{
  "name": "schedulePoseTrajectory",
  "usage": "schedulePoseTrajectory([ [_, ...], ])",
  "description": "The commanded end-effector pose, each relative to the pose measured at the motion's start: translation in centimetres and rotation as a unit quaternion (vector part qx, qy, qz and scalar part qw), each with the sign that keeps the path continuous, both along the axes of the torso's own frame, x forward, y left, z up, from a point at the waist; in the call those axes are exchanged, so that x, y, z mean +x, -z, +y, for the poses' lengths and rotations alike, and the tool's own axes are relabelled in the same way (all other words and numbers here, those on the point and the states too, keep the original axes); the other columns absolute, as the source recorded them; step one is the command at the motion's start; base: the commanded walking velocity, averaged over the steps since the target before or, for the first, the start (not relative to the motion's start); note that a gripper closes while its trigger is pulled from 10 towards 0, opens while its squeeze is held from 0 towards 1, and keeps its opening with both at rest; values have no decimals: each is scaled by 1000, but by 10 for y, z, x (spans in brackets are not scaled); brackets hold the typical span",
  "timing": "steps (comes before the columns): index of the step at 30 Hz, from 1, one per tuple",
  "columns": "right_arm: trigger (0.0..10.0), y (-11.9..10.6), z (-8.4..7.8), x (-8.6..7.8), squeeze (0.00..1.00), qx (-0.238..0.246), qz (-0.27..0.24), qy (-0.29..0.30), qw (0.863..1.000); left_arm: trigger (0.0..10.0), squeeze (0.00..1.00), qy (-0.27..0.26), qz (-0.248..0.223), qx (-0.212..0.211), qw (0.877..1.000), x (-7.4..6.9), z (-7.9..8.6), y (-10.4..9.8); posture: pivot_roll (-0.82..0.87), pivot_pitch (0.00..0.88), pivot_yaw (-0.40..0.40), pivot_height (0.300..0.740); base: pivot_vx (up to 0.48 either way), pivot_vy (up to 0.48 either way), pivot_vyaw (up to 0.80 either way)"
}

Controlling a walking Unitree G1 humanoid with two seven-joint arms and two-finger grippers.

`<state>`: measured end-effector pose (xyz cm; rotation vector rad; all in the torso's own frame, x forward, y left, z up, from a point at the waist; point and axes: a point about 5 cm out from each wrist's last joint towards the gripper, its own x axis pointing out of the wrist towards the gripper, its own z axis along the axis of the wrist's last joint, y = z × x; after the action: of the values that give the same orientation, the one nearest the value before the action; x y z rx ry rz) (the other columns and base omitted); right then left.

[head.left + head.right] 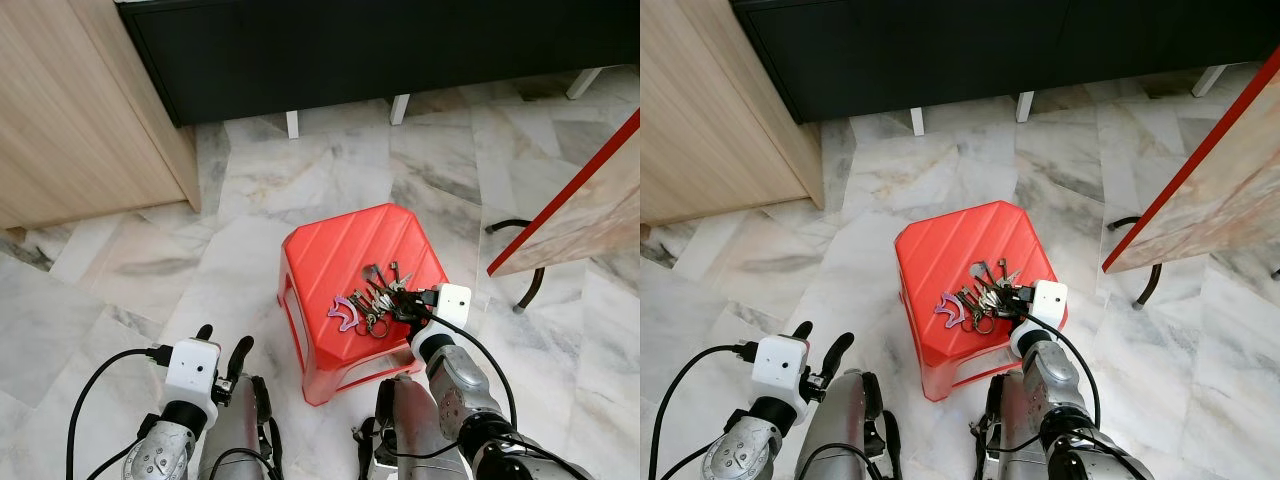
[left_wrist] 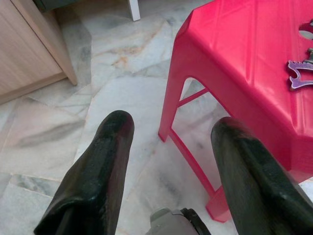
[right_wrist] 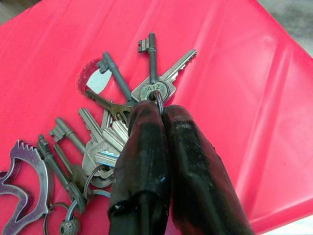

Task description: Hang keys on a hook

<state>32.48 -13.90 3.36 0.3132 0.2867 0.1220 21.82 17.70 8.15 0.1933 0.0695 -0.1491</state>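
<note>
Marble floor, red stool (image 1: 340, 260), grey keys (image 3: 122, 117) with purple fob (image 1: 344, 312), right hand (image 3: 159, 110) pinching their ring, left hand (image 2: 168, 134) spread wide.

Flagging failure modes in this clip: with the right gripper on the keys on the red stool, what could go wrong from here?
1. The right gripper is shut on a thin ring of the keys; such a small pinch might slip on lifting.
2. The loose keys and purple charm may swing or catch in the hole of the stool.
3. The bunch lies near the stool's edge, so a dropped bunch could fall to the marble floor.
</note>
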Motion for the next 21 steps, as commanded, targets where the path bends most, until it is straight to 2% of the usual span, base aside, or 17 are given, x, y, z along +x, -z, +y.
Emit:
schedulePoseTrajectory([
  [1,0,9,0,-8,0,0,14,-1,1000,10000,0,5,24,10,1000,-5,-2,9,112,341,-47,613,0,0,0],
  [6,0,6,0,-6,0,5,0,2,1000,10000,0,2,24,11,1000,-2,-2,11,114,329,-52,613,0,0,0],
  [11,0,-3,-2,-4,0,12,-41,22,999,10000,0,-2,20,11,1000,3,-2,11,113,312,-58,613,0,0,0],
  [18,0,-17,-9,-5,0,-7,-105,44,993,10000,0,-11,7,0,1000,24,-4,12,85,246,-70,613,0,0,0],
  [19,2235,-17,-10,-5,0,-11,-108,46,993,10000,0,-13,7,-1,1000,26,-5,13,79,229,-74,613,0,0,0],
  [20,10000,-18,-11,-7,0,-18,-116,50,992,10000,0,-18,8,-7,1000,29,-4,15,71,209,-80,613,0,0,0],
  [21,10000,-19,-11,-8,0,-22,-121,51,991,10000,0,-22,8,-12,1000,31,-4,16,68,203,-82,613,0,0,0],
])
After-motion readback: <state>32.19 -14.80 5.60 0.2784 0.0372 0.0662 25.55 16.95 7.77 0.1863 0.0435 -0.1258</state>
